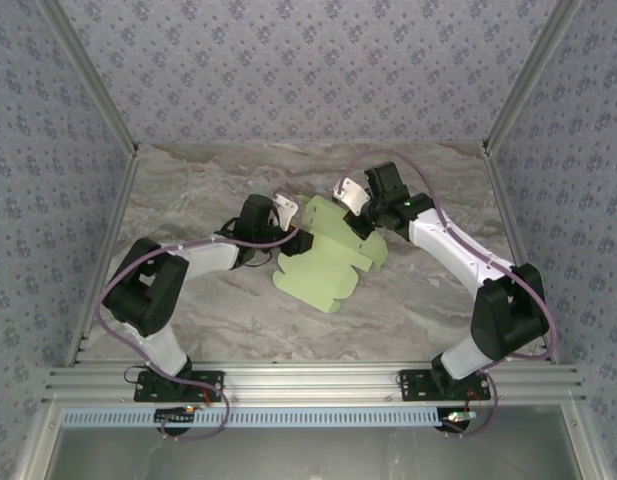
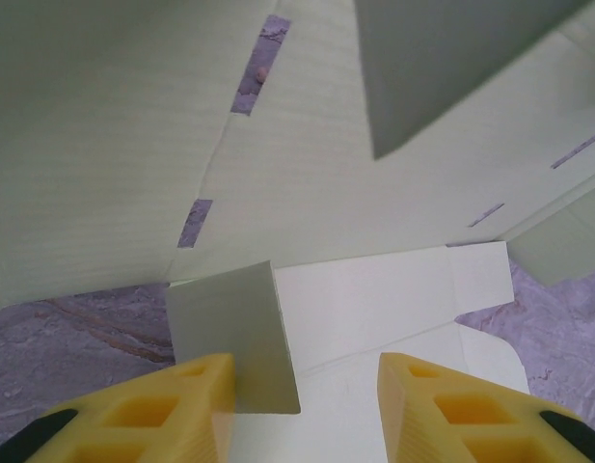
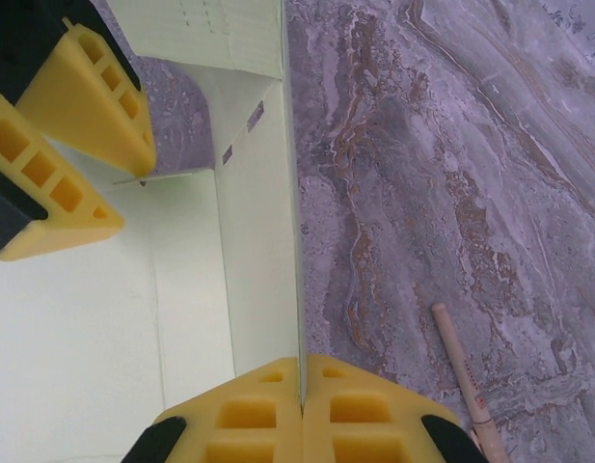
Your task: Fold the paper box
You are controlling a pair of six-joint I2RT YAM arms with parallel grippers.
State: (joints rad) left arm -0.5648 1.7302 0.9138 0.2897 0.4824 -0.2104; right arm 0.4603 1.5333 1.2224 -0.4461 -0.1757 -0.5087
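Pale paper box [image 1: 323, 262] is being seen lying part-unfolded on the marble table [image 1: 438, 300], near its middle and between the two arms. From above it is being shown as a die-cut sheet, mostly flat on the near side, with panels being raised at the far end where both grippers are being brought together.

A thin upright panel of the box is being pinched on its edge by the right gripper [image 3: 302, 374]; the yellow fingers [image 3: 249, 415] are being pressed flat together with only the card between them. On one side of that panel pale card is being seen; on the other, bare table, where a thin tan stick [image 3: 459, 371] is being seen lying apart from the box.

A small flap is being straddled by the left gripper [image 2: 302, 376]. Its fingers are being held partly apart: the flap is being touched by one finger [image 2: 196, 395], while a clear gap is being left to the other, so nothing is being clamped. Slots in the card above the flap are being seen through to the table.
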